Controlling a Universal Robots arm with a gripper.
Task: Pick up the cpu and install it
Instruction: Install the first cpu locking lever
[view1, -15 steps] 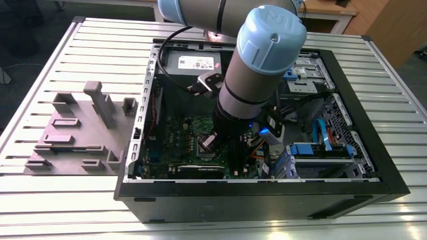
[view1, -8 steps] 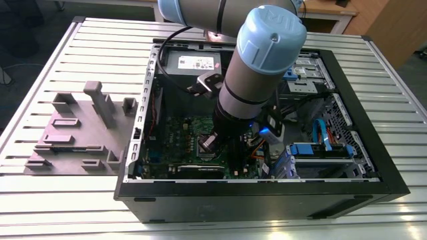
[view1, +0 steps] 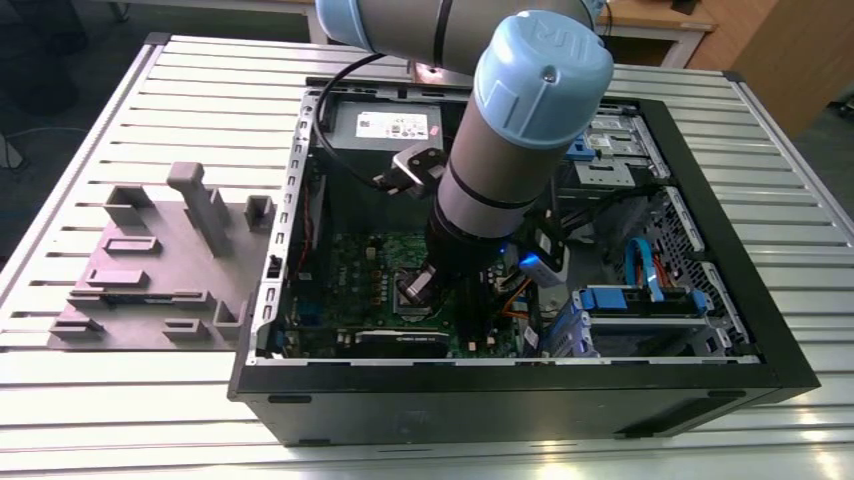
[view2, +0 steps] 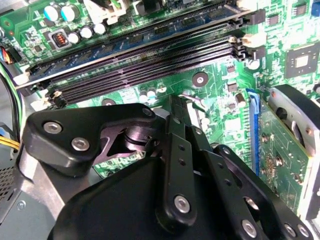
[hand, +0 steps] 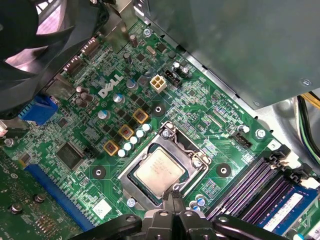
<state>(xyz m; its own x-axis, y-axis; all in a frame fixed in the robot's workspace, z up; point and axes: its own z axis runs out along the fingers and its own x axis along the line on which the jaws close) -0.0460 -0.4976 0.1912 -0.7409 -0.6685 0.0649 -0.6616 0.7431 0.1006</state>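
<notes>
The cpu (hand: 159, 172) is seen lying flat inside the socket (hand: 162, 167) on the green motherboard (hand: 75, 130), within the open computer case (view1: 534, 385). The gripper (hand: 172, 200) is positioned just beside the socket's edge, fingers drawn together on nothing. The chip is judged light, rigid, smooth-topped and fragile underneath; hold is best taken at opposite rim edges.

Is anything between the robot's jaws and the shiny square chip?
No. In the first wrist view, the gripper sits right at the edge of the cpu, with nothing between them.
</notes>
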